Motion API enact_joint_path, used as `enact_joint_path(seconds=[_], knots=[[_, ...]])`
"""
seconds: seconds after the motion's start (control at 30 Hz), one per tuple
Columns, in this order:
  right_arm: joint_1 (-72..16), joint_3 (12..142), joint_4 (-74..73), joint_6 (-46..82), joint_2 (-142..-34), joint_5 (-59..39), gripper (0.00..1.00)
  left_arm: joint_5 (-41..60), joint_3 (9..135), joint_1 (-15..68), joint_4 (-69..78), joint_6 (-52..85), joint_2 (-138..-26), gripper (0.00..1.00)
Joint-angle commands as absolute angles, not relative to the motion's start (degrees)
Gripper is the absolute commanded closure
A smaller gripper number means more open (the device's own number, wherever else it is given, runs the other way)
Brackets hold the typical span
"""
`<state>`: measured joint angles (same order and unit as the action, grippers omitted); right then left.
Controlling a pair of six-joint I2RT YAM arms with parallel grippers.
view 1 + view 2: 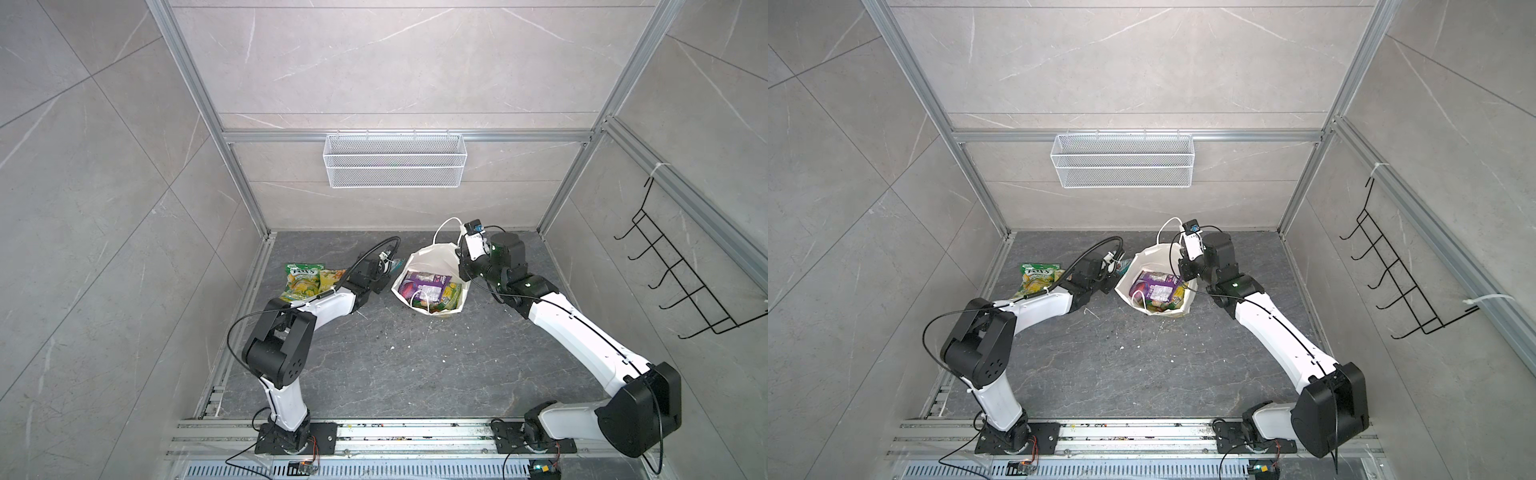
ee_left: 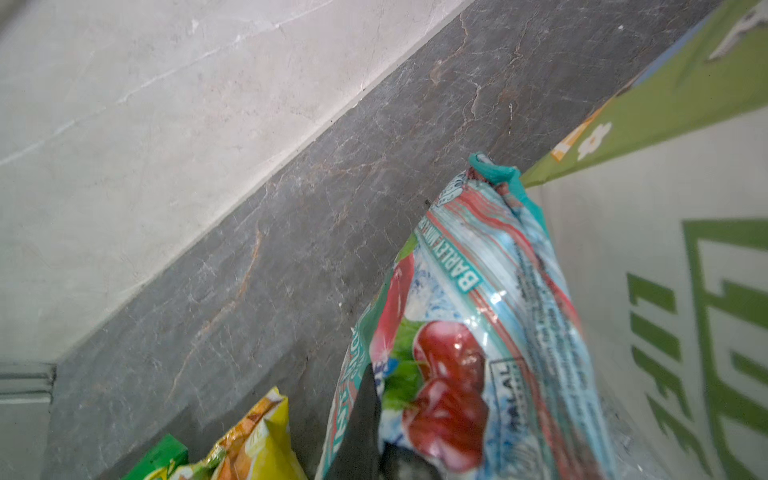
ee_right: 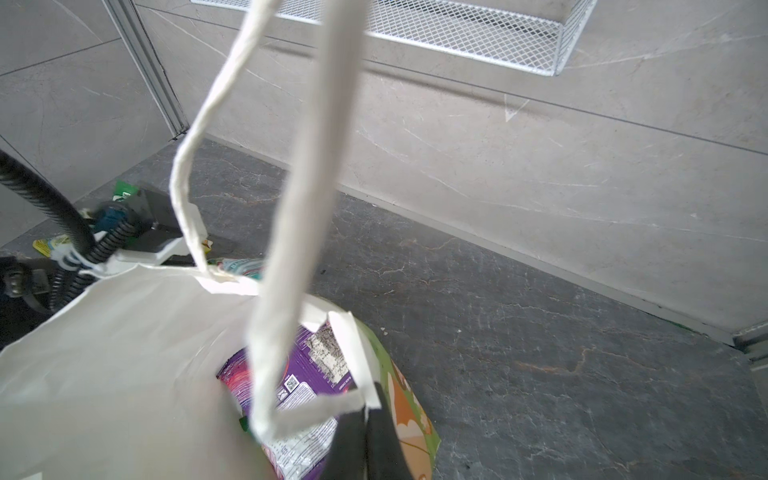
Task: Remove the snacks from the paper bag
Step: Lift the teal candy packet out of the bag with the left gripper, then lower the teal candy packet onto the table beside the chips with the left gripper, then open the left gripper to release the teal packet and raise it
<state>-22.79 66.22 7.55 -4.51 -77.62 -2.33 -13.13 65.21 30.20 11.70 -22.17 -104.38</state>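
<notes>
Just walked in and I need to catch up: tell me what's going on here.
The left claw is shut on a teal packet, just outside the printed side of the paper bag. The right claw pinches the bag's rim, holding it open. A green-yellow packet already lies on the floor at left; a purple packet and more sit inside the bag.
</notes>
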Motion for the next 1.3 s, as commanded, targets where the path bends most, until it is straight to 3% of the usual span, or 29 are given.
enact_joint_path(seconds=[0.0,0.43,0.6,0.77,0.87,0.9,1.0,1.03,1.07,1.2,1.27], knots=[[-22.42,67.37,6.38,-5.19,-75.41,-1.97,1.0,-21.99,69.09,30.79,12.19,-25.3,-106.76,1.0],[-22.17,67.79,6.07,-5.01,-76.2,-3.48,1.0,-25.51,70.05,33.58,7.73,-22.23,-110.47,0.98],[-22.15,68.24,6.4,-4.68,-76.6,-4.1,1.0,-26.72,69.41,33.63,7.34,-21.54,-109.13,0.7],[-22.15,68.32,6.23,-4.39,-76.6,-4.2,1.0,-25.33,70.28,33.94,3.75,-20.56,-105.21,0.58],[-22.15,68.55,6.57,-4.22,-76.49,-4.26,1.0,-21.74,70.45,34.01,1.06,-18.98,-101.05,0.56],[-22.17,68.51,6.5,-4.14,-76.44,-4.22,1.0,-20.47,70.31,33.98,0.72,-18.33,-99.7,0.5],[-22.15,68.35,6.42,-3.97,-76.46,-4.24,1.0,-18.56,69.94,33.98,0.2,-17.0,-95.5,0.47],[-22.15,68.36,6.41,-3.97,-76.45,-4.22,1.0,-18.55,69.61,33.97,0.47,-16.33,-93.93,0.24],[-22.16,68.37,6.41,-3.88,-76.38,-4.22,1.0,-18.79,69.15,33.9,1.25,-15.86,-92.72,0.17],[-22.15,68.21,6.25,-3.62,-76.44,-4.26,1.0,-15.53,69.79,32.17,0.81,-13.37,-91.38,0.1],[-22.11,68.27,5.98,-3.48,-76.68,-4.32,1.0,-11.25,72.94,30.03,-3.72,-9.79,-93.58,0.12]])
